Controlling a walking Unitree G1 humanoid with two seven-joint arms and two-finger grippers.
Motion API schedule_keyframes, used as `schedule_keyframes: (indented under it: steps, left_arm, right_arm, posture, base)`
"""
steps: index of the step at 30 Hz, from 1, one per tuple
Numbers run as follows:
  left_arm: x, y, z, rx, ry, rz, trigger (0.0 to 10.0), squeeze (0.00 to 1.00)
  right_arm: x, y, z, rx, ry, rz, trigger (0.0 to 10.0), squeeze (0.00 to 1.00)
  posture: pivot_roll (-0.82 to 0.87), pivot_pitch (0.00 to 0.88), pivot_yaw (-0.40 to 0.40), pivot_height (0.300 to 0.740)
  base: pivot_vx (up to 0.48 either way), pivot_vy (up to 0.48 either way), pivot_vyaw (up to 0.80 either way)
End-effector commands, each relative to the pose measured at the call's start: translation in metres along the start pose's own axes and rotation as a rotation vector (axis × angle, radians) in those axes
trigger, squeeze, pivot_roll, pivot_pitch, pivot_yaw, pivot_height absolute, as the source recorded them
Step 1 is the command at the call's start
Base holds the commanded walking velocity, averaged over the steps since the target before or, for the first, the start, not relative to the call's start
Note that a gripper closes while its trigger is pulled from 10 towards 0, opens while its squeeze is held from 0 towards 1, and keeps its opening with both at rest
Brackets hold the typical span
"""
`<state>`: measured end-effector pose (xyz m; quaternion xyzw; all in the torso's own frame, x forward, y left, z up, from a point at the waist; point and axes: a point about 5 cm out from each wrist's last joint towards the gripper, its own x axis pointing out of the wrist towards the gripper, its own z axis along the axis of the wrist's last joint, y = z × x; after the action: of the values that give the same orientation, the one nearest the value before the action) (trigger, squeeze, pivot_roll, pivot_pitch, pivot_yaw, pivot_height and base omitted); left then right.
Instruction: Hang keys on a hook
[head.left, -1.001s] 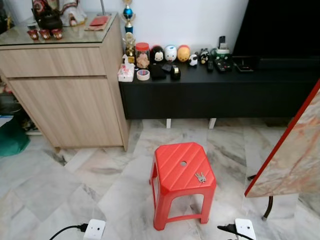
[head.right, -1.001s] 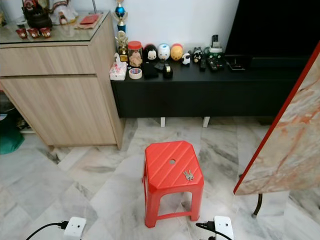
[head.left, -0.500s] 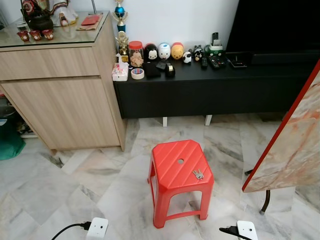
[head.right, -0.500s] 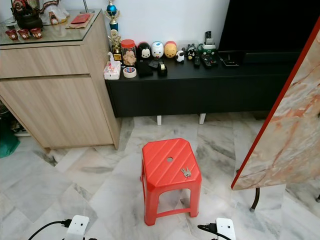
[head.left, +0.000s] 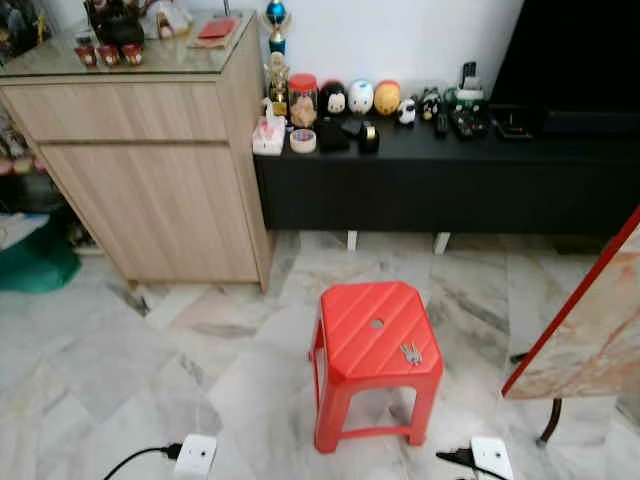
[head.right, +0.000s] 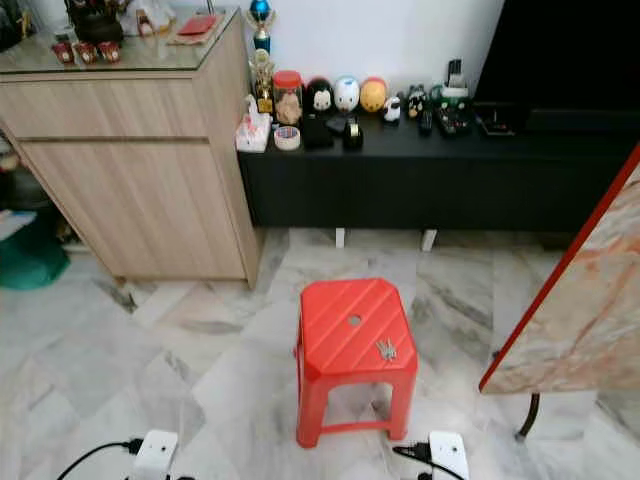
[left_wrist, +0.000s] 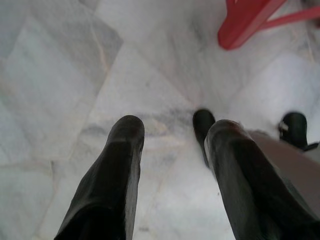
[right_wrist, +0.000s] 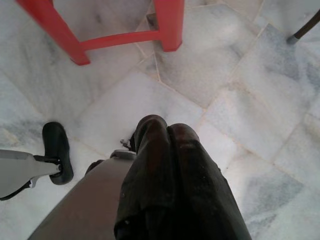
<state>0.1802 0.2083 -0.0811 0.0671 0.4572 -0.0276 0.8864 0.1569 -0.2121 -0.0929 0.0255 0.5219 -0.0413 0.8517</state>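
Taking the red stool (head.left: 375, 340) as the landmark: up and to its left stands the light wooden cabinet (head.left: 150, 170), and directly behind it runs the low black console (head.left: 440, 175) with a row of small figurines and jars on top. The keys (head.left: 410, 353) lie flat on the stool's seat, toward its front right corner, just beside the small round hole in the middle of the seat. To the stool's right leans a marble-patterned panel (head.left: 590, 330) with a red edge. No hook can be made out in these views. The left gripper (left_wrist: 170, 145) hangs low over the marble floor near the stool's leg, its fingers spread apart and empty; the right gripper (right_wrist: 165, 145) hangs beside the stool's front legs with its fingers pressed together, holding nothing. The keys are likely light, hard and slippery, a loose bunch that will splay and slide on smooth plastic; pinching the ring or the thickest overlap of blades looks safest.
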Motion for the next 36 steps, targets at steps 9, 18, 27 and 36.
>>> schedule_keyframes:
  steps: [9, 18, 27, 36]
  left_arm:
    - [0.000, -0.002, -0.002, -0.007, 0.009, -0.007, 10.0, 0.00]
    - [0.000, -0.003, -0.002, -0.011, 0.006, -0.009, 10.0, 0.00]
    - [0.000, -0.002, 0.000, -0.011, -0.006, -0.001, 10.0, 0.00]
    - [0.001, 0.005, 0.016, -0.030, -0.092, 0.020, 10.0, 0.00]
  right_arm:
    - [0.000, 0.000, 0.003, 0.000, -0.013, 0.001, 10.0, 0.00]
    - [0.000, -0.001, 0.004, 0.022, -0.020, -0.003, 10.0, 0.00]
    - [0.000, -0.001, 0.004, 0.038, -0.029, -0.003, 10.0, 0.00]
    - [0.000, -0.001, 0.007, 0.086, -0.071, -0.019, 10.0, 0.00]
  posture:
    - [0.02, 0.000, -0.003, 0.740]
    - [0.02, 0.000, -0.005, 0.740]
    - [0.02, 0.000, -0.005, 0.740]
    - [0.02, 0.000, -0.005, 0.740]
  base:
    - [0.268, 0.000, 0.00]
    - [0.276, 0.000, 0.27]
    - [0.216, 0.000, 0.00]
    - [0.000, 0.000, 0.00]
